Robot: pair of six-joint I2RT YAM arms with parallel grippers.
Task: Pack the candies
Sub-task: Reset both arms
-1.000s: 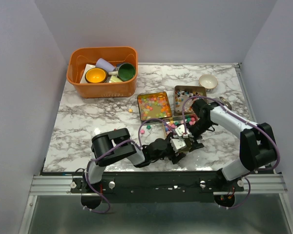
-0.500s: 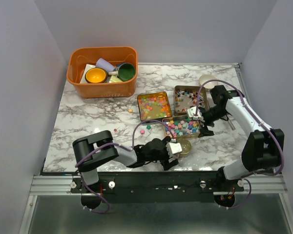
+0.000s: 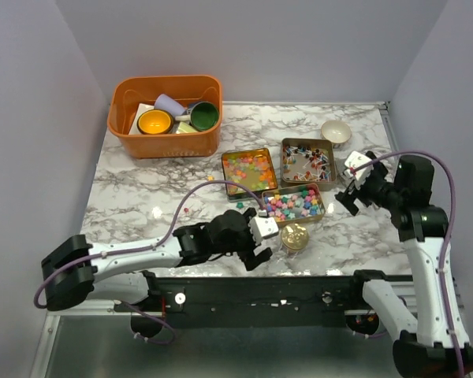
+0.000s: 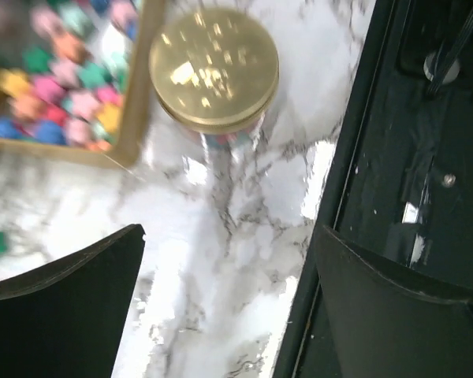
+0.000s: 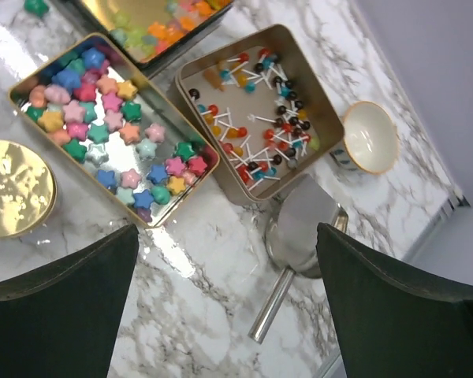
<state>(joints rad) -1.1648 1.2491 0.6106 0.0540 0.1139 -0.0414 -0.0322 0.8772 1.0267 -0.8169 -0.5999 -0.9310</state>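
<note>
Three open gold tins hold the candies: pastel ones (image 3: 250, 171), red, white and dark stick sweets (image 3: 307, 161) and bright star-shaped ones (image 3: 293, 205). A few loose candies lie on the marble, such as one (image 3: 241, 203) left of the star tin. My left gripper (image 3: 260, 239) is open and empty, just left of the gold round lid (image 3: 294, 236). In the left wrist view it (image 4: 229, 315) hovers over bare marble below the lid (image 4: 214, 67). My right gripper (image 3: 350, 186) is open and empty, raised right of the tins. It (image 5: 229, 315) looks down on the star tin (image 5: 110, 126) and stick-sweet tin (image 5: 256, 118).
An orange basket (image 3: 165, 118) with cups and bowls stands at the back left. A small white bowl (image 3: 336, 131) sits at the back right. A metal scoop (image 5: 299, 228) lies beside the stick-sweet tin. The black front rail (image 4: 394, 157) runs close to the left gripper.
Both arms have drawn apart from the gold lid. The left gripper slid back to the left of it. The right gripper rose and swung away to the right side.
</note>
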